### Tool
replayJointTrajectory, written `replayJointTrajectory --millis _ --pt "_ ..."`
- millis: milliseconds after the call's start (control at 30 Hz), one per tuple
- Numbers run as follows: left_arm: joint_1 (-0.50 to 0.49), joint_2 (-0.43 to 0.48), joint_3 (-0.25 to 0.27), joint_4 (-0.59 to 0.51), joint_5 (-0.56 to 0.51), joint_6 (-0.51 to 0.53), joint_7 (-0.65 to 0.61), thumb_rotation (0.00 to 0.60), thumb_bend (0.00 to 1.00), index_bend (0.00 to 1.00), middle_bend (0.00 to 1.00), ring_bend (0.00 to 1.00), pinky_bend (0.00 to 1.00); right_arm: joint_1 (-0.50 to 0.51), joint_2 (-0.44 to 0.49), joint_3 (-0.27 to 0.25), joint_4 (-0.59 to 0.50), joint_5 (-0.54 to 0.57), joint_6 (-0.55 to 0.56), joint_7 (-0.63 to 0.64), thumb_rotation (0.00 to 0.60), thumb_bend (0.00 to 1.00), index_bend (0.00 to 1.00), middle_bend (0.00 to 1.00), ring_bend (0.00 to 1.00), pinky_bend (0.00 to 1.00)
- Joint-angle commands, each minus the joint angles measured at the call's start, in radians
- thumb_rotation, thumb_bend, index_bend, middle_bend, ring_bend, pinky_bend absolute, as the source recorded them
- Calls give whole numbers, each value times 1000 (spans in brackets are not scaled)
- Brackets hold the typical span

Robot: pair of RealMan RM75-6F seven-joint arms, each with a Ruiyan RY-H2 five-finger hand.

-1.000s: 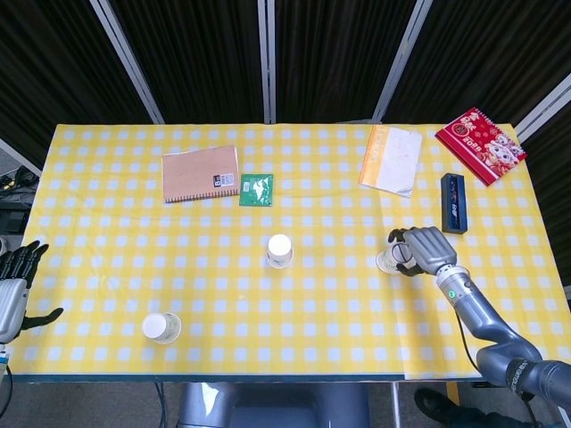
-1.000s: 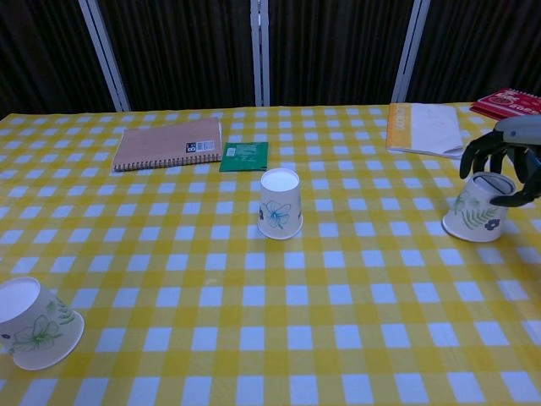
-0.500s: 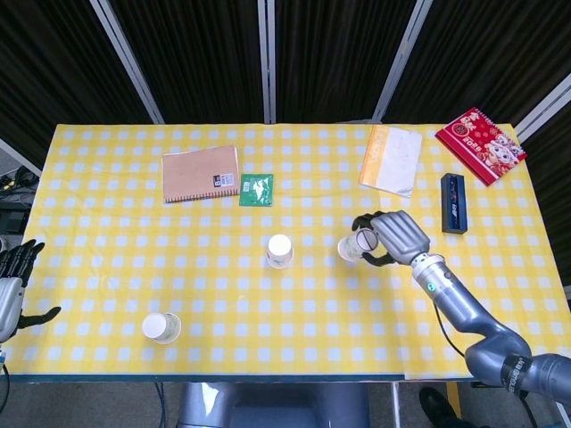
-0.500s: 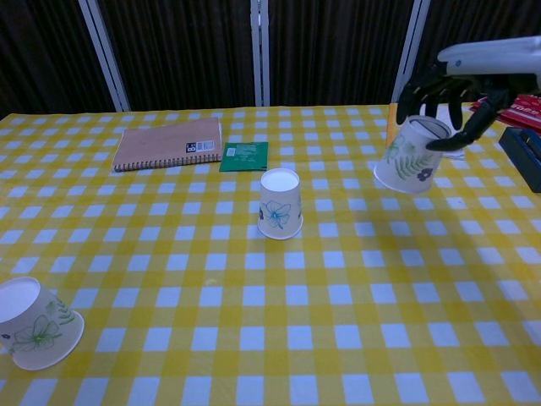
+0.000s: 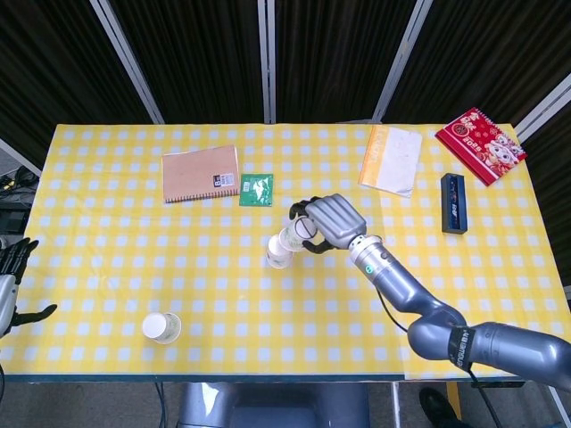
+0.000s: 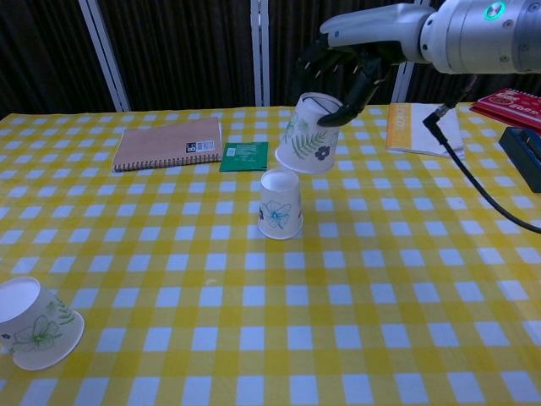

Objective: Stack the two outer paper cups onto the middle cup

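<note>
We see the right hand (image 6: 342,72) gripping a fern-printed paper cup (image 6: 308,134) from above, its dark fingers (image 6: 353,89) wrapped around the cup's upturned base. The cup hangs upside down and tilted, its wide mouth just above and slightly right of the middle cup (image 6: 280,203), close to its top but, as far as we can tell from the chest view, not yet down over it. The middle cup stands upside down on the yellow checked bench (image 6: 397,304), showing a blue flower print. From the head view the held cup (image 5: 292,236) overlaps the middle cup (image 5: 277,253) and the right hand (image 5: 328,223) lies just beside it.

The third cup (image 6: 36,323) stands upside down near the bench's front left corner, well apart from the others. The left hand (image 5: 11,278) shows at the left edge, off the bench, holding nothing, its fingers spread.

At the far side lie a brown spiral notebook (image 5: 201,173), a green packet (image 5: 256,190), a white and orange booklet (image 5: 391,159), a red booklet (image 5: 480,144) and a dark box (image 5: 454,202).
</note>
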Motion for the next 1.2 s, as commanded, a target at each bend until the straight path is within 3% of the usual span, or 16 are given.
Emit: replayJointTrajectory --millis 33,333,967,1067,1200 --pt "-1 1 -2 5 -5 -4 -8 600 0 0 0 0 0 34 -38 -19 -5 43 19 -51 600 293 374 426 375 487" --pt "0 9 -2 9 -5 -6 -29 600 0 0 0 0 0 88 -83 -49 -3 117 75 -136 600 292 374 426 375 487" --pt "0 14 -3 7 -7 -5 -38 600 0 0 0 0 0 133 -140 -89 42 120 130 -201 600 289 367 392 375 487" --pt "0 14 -4 7 -8 -5 -38 600 0 0 0 0 0 136 -146 -93 46 122 130 -203 600 282 344 330 369 487" --pt "0 14 -5 8 -13 -7 -37 600 0 0 0 0 0 147 -144 -106 52 130 122 -226 600 266 215 158 291 484"
